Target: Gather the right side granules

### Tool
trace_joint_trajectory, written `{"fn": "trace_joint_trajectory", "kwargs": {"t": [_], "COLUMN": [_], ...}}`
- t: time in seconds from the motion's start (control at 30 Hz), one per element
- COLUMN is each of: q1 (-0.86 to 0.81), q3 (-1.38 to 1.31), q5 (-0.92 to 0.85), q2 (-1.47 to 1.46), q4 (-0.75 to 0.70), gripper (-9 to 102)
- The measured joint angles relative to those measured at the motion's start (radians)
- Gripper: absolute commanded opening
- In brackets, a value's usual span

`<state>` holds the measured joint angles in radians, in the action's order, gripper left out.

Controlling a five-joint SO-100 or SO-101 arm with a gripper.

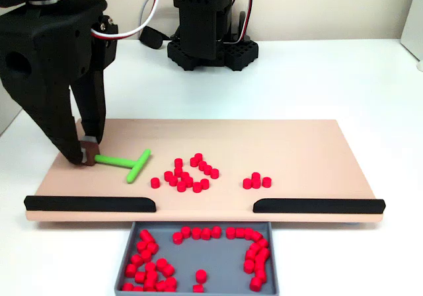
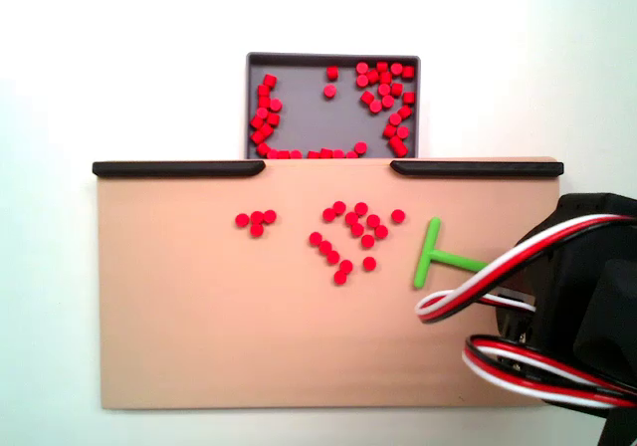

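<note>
Gripping the brown block at the end of the green T-shaped tool's (image 1: 129, 161) stem, the hand (image 1: 86, 154) sits at the left edge of the tan board (image 1: 310, 150) in a fixed view from the front; fingers closed on the block, tool lying flat on the board.

Larger group of red pellets (image 1: 187, 175) lies just right of the tool's crossbar in that view, loosely scattered, near the middle of the board. Small cluster of four pellets (image 1: 256, 181) sits further right, apart from the main group. In a fixed view from above, sides are mirrored: larger group (image 2: 353, 239) lies left of the tool (image 2: 438, 257), small cluster (image 2: 256, 220) further left.

Grey tray (image 1: 225, 269) below the gap between the two black rails (image 1: 90, 203) already holds many pellets.

Risks, as judged:
- Grip is on the block at the very stem tip; the tool may pivot or slip under load from the pellets.
- Crossbar is short against a wide scatter; pellets could roll round its ends.
- Sweeping too far could merge the group with the four-pellet cluster.
- Pellets pushed off-line would lodge against the rails instead of dropping through the gap.
</note>
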<state>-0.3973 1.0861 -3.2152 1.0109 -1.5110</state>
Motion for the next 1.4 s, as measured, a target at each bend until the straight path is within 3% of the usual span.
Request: {"fn": "trace_joint_trajectory", "kwargs": {"t": [1.4], "q1": [0.16], "q3": [-0.031], "q5": [0.0], "q2": [-0.029], "q4": [-0.005], "gripper": [0]}}
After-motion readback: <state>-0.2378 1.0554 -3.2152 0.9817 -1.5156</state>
